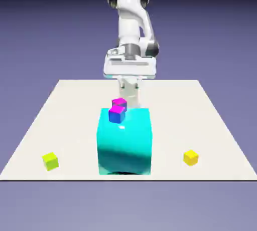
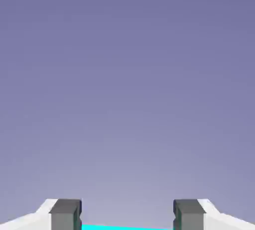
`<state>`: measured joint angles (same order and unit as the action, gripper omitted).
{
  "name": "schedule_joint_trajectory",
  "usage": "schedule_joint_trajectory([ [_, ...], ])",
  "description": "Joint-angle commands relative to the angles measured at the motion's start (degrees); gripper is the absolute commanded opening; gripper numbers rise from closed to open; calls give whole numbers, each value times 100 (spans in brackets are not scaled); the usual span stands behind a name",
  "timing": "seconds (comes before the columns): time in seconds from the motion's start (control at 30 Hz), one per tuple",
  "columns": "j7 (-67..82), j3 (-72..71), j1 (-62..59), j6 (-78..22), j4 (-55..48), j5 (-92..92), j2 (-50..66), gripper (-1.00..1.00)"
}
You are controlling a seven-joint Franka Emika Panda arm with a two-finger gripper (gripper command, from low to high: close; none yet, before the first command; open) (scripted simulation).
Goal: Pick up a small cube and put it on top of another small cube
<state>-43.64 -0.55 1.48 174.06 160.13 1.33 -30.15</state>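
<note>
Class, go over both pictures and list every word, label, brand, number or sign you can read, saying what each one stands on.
There are none to list: no text can be read in either view.
The robot arm, the cyan block, the yellow-green cube and the golden-yellow cube show no lettering.
The two magenta-and-blue cubes show none either.

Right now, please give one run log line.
fingers: open, empty | yellow cube: on table | green cube: on table
</note>
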Motion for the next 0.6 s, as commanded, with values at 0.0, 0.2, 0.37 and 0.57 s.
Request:
schedule_joint_trajectory([
  [0.0, -98, -45, 66, 4, -73, 110, 208, 0],
  [0.2, -688, -318, 462, 31, -507, 772, 1454, 0],
  [0.37, -1180, -545, 792, 53, -870, 1324, 2492, 0],
  [0.57, -1770, -818, 1189, 80, -1305, 1986, 3738, 0],
])
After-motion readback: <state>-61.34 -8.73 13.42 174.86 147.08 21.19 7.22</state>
